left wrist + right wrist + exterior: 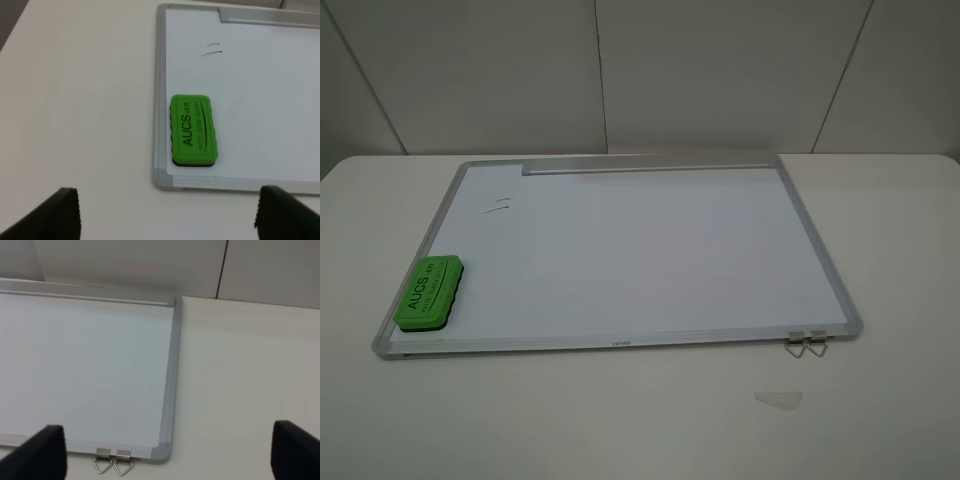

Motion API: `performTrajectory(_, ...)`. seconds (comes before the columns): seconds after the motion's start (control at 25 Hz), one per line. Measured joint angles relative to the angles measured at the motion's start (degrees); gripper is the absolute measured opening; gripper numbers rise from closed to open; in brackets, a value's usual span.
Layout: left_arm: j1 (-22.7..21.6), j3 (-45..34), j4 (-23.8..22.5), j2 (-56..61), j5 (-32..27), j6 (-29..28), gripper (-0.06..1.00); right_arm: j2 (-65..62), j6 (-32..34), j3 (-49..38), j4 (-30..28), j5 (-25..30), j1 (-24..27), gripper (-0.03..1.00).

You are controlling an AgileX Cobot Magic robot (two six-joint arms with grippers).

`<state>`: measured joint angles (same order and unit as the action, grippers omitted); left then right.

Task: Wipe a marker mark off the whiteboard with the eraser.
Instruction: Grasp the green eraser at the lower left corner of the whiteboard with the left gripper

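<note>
**Both grippers spread wide and empty above the table**

A large white rectangular whiteboard (650, 250) with a silver-grey metal frame is laid flat on a pale, off-white table (620, 420), and behind it a wall of light grey panels (720, 70) is seen. A grey tray strip (645, 166) runs along the board's far edge, and two small metal binder clips (113, 461) are fixed at its near edge.

The black ribbed fingers (62, 215) of the left gripper (172, 220) are held far apart, with nothing touched. The small bright green block eraser (193, 131) with dark lettering is found ahead of them, between their lines, on the board's near corner. The marker mark (212, 49), two thin dark strokes, lies farther beyond.

The fingers (295, 452) of the right gripper (169, 460) are likewise spread wide and empty; the clips sit just ahead, between them.
</note>
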<state>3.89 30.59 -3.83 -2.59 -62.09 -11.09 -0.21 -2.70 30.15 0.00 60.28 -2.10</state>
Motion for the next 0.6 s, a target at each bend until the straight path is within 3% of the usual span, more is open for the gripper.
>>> performTrajectory(0.6, 0.00, 18.42, 1.10, -42.61, -6.08, -1.87, 0.72, 0.00, 0.00, 0.00, 0.00, 0.00, 0.00, 0.81)
